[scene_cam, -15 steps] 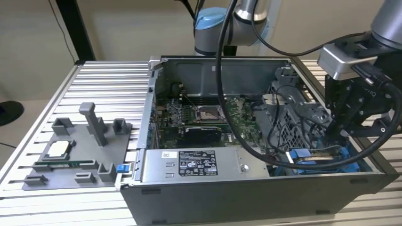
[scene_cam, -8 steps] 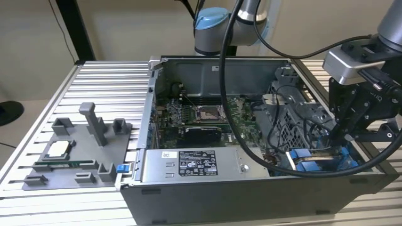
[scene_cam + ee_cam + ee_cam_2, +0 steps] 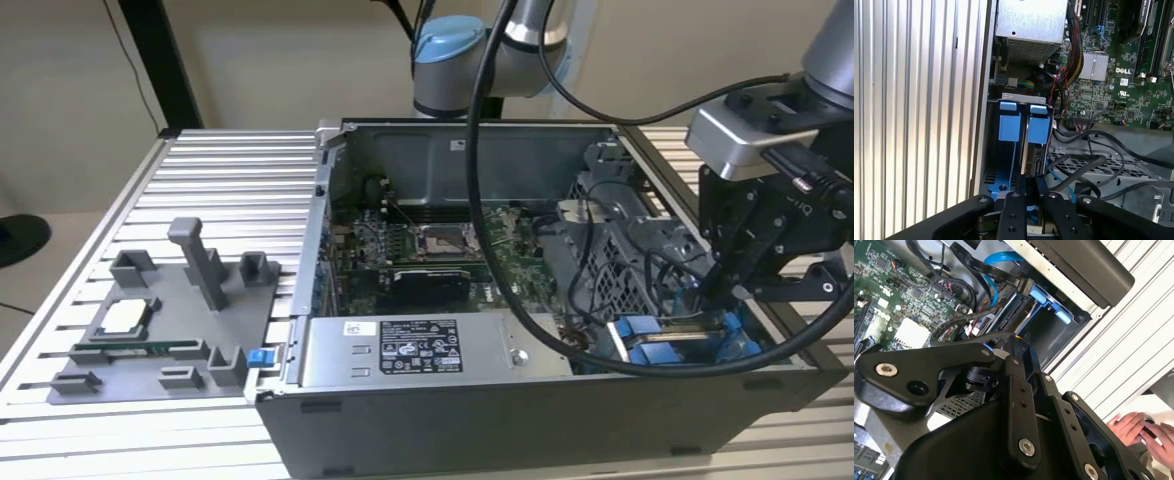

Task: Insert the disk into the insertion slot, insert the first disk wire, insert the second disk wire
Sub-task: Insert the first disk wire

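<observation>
The insertion slot (image 3: 641, 335) is at the open computer case's corner on the exterior view's right, marked by blue tabs (image 3: 1009, 125) and blue rails (image 3: 1061, 315). The disk (image 3: 1035, 157) stands on edge inside it between the blue rails, its dark end (image 3: 1013, 310) facing my gripper. My gripper (image 3: 727, 290) reaches down into that corner. In both wrist views its black fingers (image 3: 1020, 192) run close together, and the gripper (image 3: 1027, 181) (image 3: 1013, 340) is shut right at the disk's near end. I cannot see anything pinched between the tips. Loose black wires (image 3: 1089, 160) and a blue wire (image 3: 999, 260) lie beside the slot.
The grey labelled power-supply box (image 3: 400, 350) fills the case's front, the motherboard (image 3: 427, 240) lies behind it, and a perforated metal cage (image 3: 1114, 172) borders the slot. A grey fixture plate (image 3: 147, 330) sits on the ribbed table at the exterior view's left. A person's hands (image 3: 1134, 427) rest beyond the table edge.
</observation>
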{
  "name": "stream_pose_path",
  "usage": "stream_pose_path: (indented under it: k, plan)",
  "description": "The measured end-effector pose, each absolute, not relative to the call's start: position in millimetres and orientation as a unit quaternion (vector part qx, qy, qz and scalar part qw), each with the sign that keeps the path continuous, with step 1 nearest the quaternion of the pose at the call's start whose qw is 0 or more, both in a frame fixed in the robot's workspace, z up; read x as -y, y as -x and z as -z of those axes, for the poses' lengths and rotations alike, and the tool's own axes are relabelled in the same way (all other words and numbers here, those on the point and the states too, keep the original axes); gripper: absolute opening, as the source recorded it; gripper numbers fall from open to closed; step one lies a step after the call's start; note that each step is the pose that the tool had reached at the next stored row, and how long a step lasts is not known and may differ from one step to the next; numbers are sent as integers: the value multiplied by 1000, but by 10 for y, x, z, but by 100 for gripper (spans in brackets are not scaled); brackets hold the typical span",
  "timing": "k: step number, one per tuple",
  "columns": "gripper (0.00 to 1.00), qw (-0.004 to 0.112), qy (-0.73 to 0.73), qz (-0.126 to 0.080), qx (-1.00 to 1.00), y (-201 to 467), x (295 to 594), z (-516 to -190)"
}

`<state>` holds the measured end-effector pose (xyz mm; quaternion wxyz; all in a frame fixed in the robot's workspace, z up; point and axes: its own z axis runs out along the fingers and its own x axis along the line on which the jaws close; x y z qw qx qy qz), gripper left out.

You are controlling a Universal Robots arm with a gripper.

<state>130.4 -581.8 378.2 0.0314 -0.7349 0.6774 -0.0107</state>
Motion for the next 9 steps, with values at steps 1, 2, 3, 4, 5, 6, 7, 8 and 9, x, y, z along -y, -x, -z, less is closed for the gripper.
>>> stream_pose_path:
  k: [1,2,3,4,5,6,7,8,9]
  plan:
    - [0,32,735,10,-677,-1304,5819,-3781]
    - [0,34,735,8,-677,-1304,5820,-3781]
    - [0,37,735,5,-677,-1304,5819,-3780]
    - [0,38,735,4,-677,-1304,5818,-3780]
    - [0,38,735,3,-677,-1304,5820,-3777]
    - [0,37,735,2,-678,-1305,5825,-3775]
    - [0,35,735,0,-678,-1305,5833,-3773]
    - [0,31,735,-4,-678,-1304,5844,-3771]
    - [0,27,734,-9,-678,-1305,5858,-3770]
